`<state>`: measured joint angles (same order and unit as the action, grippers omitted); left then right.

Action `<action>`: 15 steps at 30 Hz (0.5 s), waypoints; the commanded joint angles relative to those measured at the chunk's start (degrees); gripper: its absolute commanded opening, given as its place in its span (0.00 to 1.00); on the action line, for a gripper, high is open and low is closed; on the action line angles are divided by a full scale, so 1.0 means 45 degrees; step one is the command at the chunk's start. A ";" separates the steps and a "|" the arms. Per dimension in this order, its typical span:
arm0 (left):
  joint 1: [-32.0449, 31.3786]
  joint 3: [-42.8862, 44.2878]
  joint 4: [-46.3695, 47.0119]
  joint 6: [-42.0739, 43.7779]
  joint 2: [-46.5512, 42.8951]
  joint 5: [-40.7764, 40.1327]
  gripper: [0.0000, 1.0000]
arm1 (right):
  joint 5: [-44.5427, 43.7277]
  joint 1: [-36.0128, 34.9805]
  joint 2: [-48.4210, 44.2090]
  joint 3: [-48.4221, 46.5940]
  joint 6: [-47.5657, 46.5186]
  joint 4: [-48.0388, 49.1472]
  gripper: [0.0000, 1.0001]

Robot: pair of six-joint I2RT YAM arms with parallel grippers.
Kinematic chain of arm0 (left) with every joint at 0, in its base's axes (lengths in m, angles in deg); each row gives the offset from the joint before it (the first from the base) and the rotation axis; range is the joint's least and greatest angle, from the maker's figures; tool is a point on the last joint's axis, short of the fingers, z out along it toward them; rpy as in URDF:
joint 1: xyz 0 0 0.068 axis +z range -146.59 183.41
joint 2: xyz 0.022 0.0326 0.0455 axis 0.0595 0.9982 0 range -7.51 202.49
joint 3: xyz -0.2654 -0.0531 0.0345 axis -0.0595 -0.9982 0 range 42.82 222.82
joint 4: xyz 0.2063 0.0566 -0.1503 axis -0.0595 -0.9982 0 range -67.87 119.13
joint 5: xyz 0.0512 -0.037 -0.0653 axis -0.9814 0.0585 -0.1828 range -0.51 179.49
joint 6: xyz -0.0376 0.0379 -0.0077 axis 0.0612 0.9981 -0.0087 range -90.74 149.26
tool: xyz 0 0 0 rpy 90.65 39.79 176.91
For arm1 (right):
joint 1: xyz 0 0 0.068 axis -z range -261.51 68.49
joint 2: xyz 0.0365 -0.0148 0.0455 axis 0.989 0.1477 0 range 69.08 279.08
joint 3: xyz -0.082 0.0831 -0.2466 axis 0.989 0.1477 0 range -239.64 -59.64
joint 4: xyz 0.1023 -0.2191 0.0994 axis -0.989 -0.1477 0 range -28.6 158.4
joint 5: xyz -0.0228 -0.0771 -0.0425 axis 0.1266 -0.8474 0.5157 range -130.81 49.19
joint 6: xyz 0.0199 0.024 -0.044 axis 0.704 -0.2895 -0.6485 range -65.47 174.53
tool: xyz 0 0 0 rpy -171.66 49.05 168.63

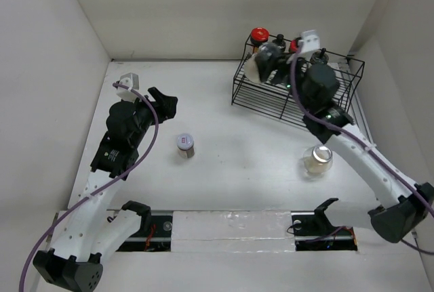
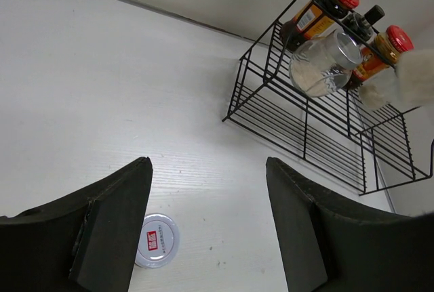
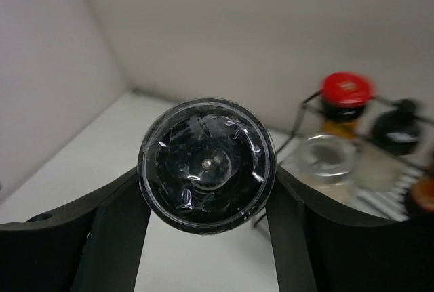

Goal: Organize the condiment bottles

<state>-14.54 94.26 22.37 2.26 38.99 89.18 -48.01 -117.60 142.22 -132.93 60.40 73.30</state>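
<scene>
Clear glass, the squat pale-filled jar (image 2: 324, 61) hung tilted, pinched by the right gripper (image 3: 207, 194), at the ten-o'clock corner of the black wire rack (image 1: 271, 99), apparently needing righting and lowering inside; the left gripper (image 2: 209, 170) stood spread.

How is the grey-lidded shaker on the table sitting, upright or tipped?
Upright: the grey-lidded shaker shows its round lid facing straight up, base on the table.

The white table (image 1: 224, 122) carried three things. A grey-lidded shaker (image 1: 185, 145) stood near the left pincer (image 1: 165, 101), toward the arm bases and slightly to its right. The black wire rack (image 1: 261, 95) sat directly beneath the right pincer (image 1: 270, 65). A squat clear jar (image 1: 317, 161) stood well apart from that pincer, back toward the bases.
</scene>
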 commanded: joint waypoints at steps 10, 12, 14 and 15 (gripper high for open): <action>-0.0033 0.0092 0.0566 0.0161 -0.0041 0.0440 0.64 | -0.0085 0.4873 0.0813 -0.0233 0.0317 -0.0133 0.45; -0.0033 0.0092 0.0566 0.0161 -0.0041 0.0442 0.64 | 0.0466 0.5169 0.1554 -0.0740 0.0317 -0.0329 0.45; -0.0033 0.0092 0.0566 0.0161 -0.0041 0.0442 0.64 | 0.0468 0.5286 0.1967 -0.0956 0.0317 -0.0329 0.45; -0.0033 0.0092 0.0566 0.0161 -0.0041 0.0442 0.64 | 0.0468 0.5287 0.2142 -0.1093 0.0317 -0.0329 0.45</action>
<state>-14.54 94.26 22.48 2.37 38.99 90.16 -48.67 -94.06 152.39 -132.30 61.03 67.18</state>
